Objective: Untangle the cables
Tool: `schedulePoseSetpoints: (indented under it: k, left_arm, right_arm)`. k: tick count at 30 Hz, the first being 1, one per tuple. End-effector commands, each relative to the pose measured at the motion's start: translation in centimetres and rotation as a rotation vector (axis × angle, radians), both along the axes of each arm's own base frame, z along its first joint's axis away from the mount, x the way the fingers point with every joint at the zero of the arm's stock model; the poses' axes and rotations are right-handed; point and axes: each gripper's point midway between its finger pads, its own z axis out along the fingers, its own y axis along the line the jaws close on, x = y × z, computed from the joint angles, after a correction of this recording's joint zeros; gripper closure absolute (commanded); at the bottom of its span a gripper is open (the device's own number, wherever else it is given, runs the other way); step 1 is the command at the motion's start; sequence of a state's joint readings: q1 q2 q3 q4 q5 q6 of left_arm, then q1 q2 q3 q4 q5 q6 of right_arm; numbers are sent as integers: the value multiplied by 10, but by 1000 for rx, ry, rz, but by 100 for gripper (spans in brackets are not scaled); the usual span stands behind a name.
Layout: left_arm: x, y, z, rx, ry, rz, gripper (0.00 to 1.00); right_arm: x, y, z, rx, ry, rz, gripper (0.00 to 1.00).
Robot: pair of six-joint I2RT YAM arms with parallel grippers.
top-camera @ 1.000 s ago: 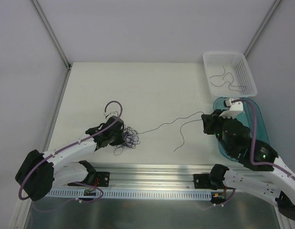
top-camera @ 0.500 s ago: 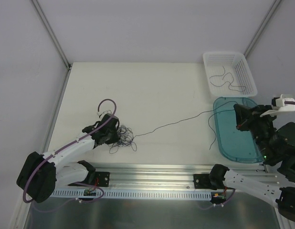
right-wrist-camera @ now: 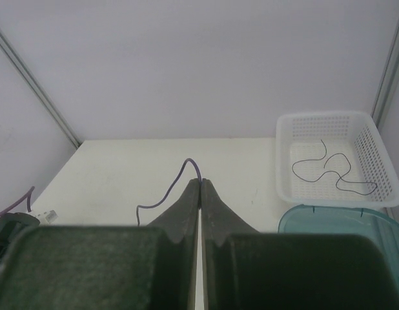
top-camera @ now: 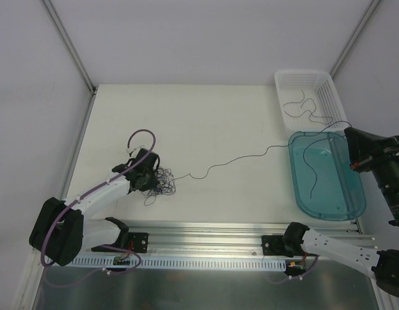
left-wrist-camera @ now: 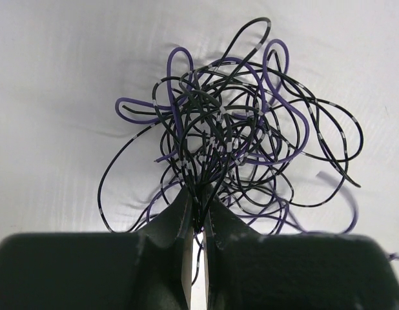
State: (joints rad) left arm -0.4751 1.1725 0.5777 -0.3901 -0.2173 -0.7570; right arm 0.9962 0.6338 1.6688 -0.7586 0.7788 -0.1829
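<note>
Left pincer [left-wrist-camera: 198, 216] clamped on cable wad [left-wrist-camera: 232, 142], near-left desk [top-camera: 206, 116]; right pincer [right-wrist-camera: 199, 187] squeezed onto one strand [right-wrist-camera: 189, 160], far right.

Cables [left-wrist-camera: 219, 142]: black and violet strands, many ringed with short pale bands.
Single strand [right-wrist-camera: 188, 161]: purple in the right wrist view, dark against the tabletop from above.
Basket strand [right-wrist-camera: 328, 169]: thin and dark.
Basket [top-camera: 335, 103]: white, its walls patterned with rows of small holes.
Tray [top-camera: 341, 194]: translucent teal.
Tabletop [top-camera: 206, 116]: plain off-white.
Left fingers [left-wrist-camera: 170, 226]: matte grey-black.
Right fingers [right-wrist-camera: 180, 210]: matte grey-black.
Left arm [top-camera: 96, 197]: white shell, black joints, purple harness line.
</note>
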Motion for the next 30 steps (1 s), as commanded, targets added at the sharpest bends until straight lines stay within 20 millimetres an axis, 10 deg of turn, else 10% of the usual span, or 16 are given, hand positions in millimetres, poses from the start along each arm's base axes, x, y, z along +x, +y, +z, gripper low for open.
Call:
schedulePoseSetpoints:
  k: [1, 7, 11, 20, 26, 30]
  left_arm:
    - [2, 23, -3, 88, 25, 46, 97]
    - [1, 43, -14, 119, 67, 124, 97]
    - [5, 43, -9, 106, 57, 122, 97]
    - [4, 23, 39, -8, -58, -30, 97]
    - [-3, 23, 55, -28, -106, -60, 97]
    - [-7, 21, 53, -42, -101, -67, 96]
  right_arm:
    - [0, -2, 22, -16, -48, -3, 99]
    - [-15, -34, 43, 54, -117, -34, 99]
    - [-9, -17, 22, 19, -60, 9, 99]
    - [41, 114, -174, -176, 352, 103, 99]
    - [69, 118, -304, -265, 636, -86, 87]
    - [72, 120, -333, -323, 752, -108, 61]
